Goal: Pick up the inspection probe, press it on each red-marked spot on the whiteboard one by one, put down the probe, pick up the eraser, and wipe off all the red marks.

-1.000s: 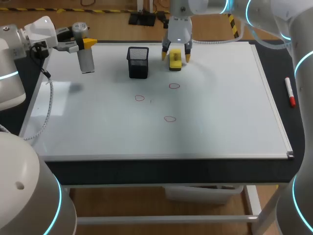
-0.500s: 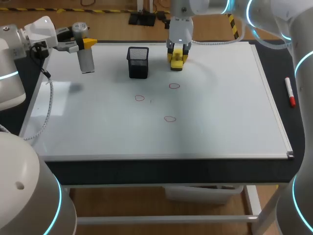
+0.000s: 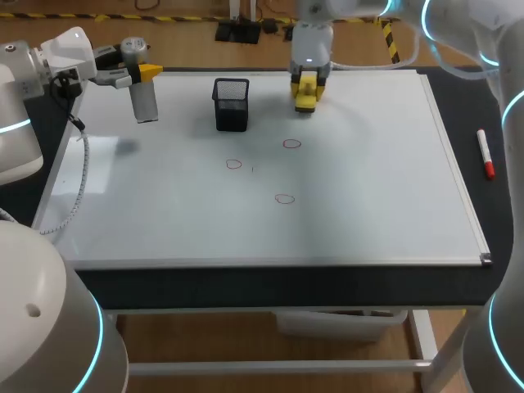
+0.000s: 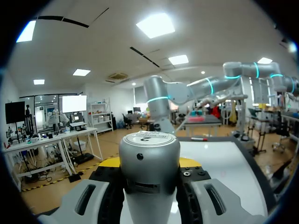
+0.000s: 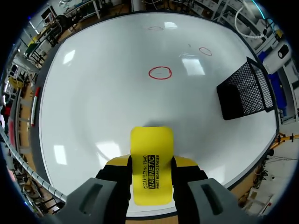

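Right hand (image 5: 150,164): pinches the eraser (image 5: 150,148) from both sides, its yellow tips against the eraser's long edges.
Eraser: yellow and flat, over the far edge of the whiteboard (image 3: 368,205). It looks to hang just off the surface, though contact cannot be told for sure.
Nearest red mark (image 5: 160,73): a small ring ahead of the eraser, apart from it, with bare board between.
Other red marks: two more rings further on, one (image 5: 205,51) towards the cup side and one (image 5: 155,28) furthest out. None shows any wiping.
Mesh cup (image 3: 232,104): black, upright on the board, beside the right hand and near the path to the marks.
Left hand (image 4: 149,164): clamped on the probe (image 4: 149,149), over the board's far left corner, well apart from the marks.
Probe: grey, round-capped, not put down.
Red pen (image 3: 485,154): lies on the table (image 3: 246,286), off the board's right edge.
Step in hand: by my reading, carrying the eraser rightward along the board's far side.
Risk, flat contact: if the eraser lands tilted, only one edge rubs and part of a ring stays.
Risk, grip: the hold is near the eraser's back end, so hard downward pressure could twist it or make it slip out.
Risk, cup: a wide sweep towards the ring on the cup side could knock the cup.
Risk, order: with the probe not yet down, the left arm could get in the way if it comes over the board.
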### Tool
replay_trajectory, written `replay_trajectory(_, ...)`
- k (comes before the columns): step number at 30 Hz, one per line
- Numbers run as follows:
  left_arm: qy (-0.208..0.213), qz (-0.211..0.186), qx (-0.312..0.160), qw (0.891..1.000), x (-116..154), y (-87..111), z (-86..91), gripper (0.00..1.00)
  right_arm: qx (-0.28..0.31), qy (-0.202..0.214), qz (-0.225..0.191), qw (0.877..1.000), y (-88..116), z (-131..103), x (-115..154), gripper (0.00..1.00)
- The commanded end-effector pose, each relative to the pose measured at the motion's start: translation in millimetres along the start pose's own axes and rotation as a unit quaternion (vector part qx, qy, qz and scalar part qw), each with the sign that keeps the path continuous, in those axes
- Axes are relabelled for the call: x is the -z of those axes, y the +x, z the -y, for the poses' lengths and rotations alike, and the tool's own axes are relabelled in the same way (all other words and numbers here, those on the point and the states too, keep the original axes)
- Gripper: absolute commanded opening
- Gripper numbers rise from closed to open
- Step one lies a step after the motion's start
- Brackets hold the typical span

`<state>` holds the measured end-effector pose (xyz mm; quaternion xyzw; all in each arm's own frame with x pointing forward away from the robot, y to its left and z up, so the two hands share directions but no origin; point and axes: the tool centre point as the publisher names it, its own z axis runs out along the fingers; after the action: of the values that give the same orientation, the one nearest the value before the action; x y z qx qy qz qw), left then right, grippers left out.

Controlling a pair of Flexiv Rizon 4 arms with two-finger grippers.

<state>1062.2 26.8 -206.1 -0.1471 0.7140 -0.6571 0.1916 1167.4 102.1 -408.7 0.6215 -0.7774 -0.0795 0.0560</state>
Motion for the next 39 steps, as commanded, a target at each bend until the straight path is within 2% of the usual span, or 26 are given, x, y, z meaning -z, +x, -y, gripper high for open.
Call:
replay_trajectory(1, 0.001, 0.002, -0.001, 1.000, -1, 0.7, 0.3, 0.00, -0.018, 0.060, 0.013, 0.998, 34, -46, 31, 0.00)
replay_trajectory(14, 0.001, 0.002, -0.001, 1.000, -1, 0.7, 0.3, 0.00, -0.114, 0.093, -0.012, 0.989, 92, -85, 32, 0.00)
replay_trajectory(23, 0.001, 0.002, -0.001, 1.000, -1, 0.7, 0.3, 0.00, -0.160, 0.120, -0.012, 0.980, 130, -113, 30, 0.00)
replay_trajectory(39, 0.001, 0.002, -0.001, 1.000, -1, 0.7, 0.3, 0.00, -0.228, 0.142, -0.031, 0.963, 176, -142, 19, 0.00)
